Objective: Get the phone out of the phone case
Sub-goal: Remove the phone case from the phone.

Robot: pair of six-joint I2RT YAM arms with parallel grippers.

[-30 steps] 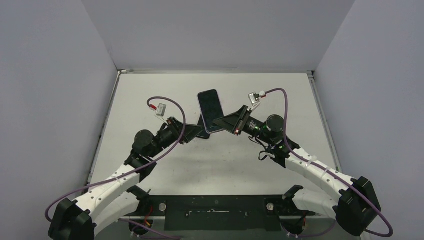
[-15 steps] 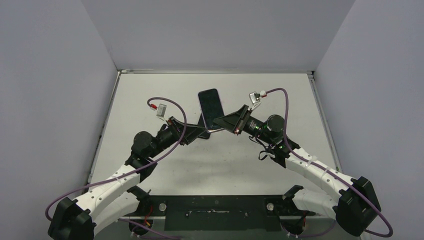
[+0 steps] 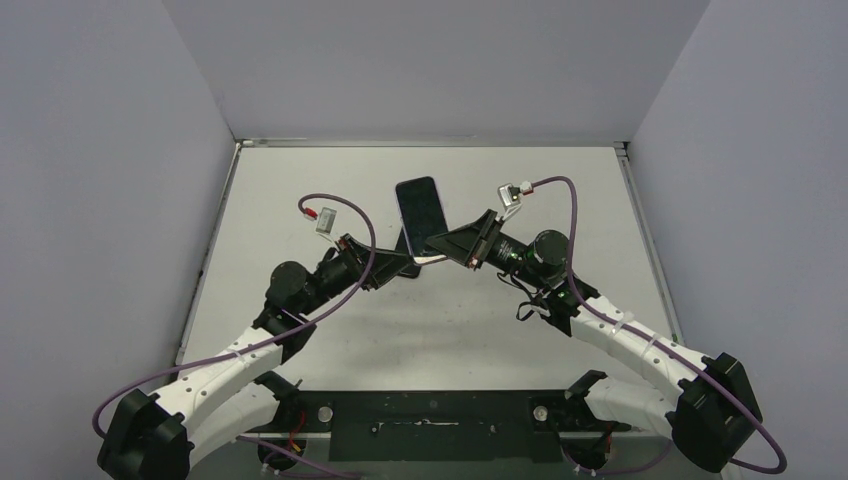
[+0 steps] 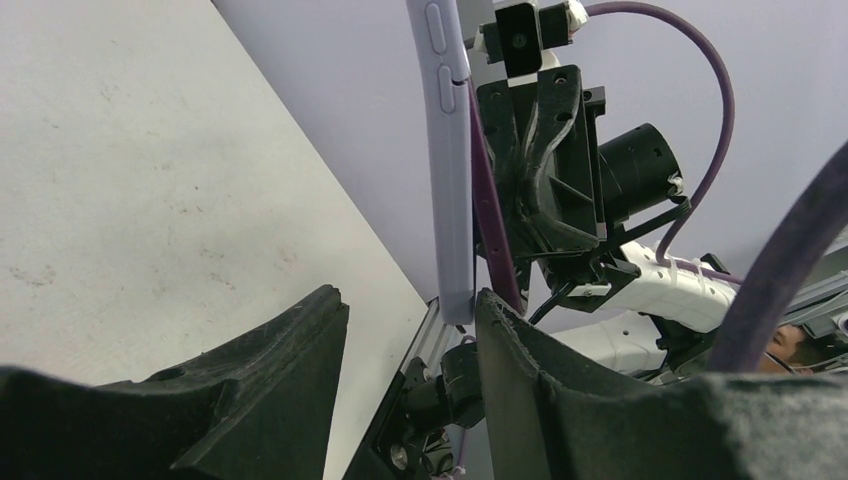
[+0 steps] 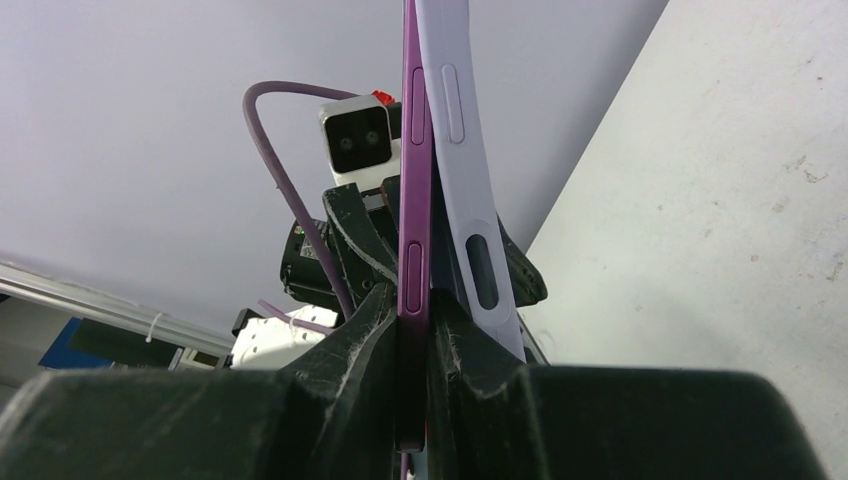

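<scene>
Phone [image 5: 413, 270], held above the tabletop [image 3: 560, 190] with its long axis running far, is clamped at its near end by the right tool [image 5: 415, 310]; the case [image 5: 455, 120] peels off on the side of the left tool [image 4: 410, 300], whose jaws stand apart around it.

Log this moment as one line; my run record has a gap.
right claw: shut on phone | left claw: open around case | case: partly peeled

The phone [image 5: 411, 150] sits in the right gripper [image 5: 412, 305], above the table [image 3: 560, 185]; the case [image 4: 450, 180] lies against it, reaching into the left gripper [image 4: 410, 308].
</scene>
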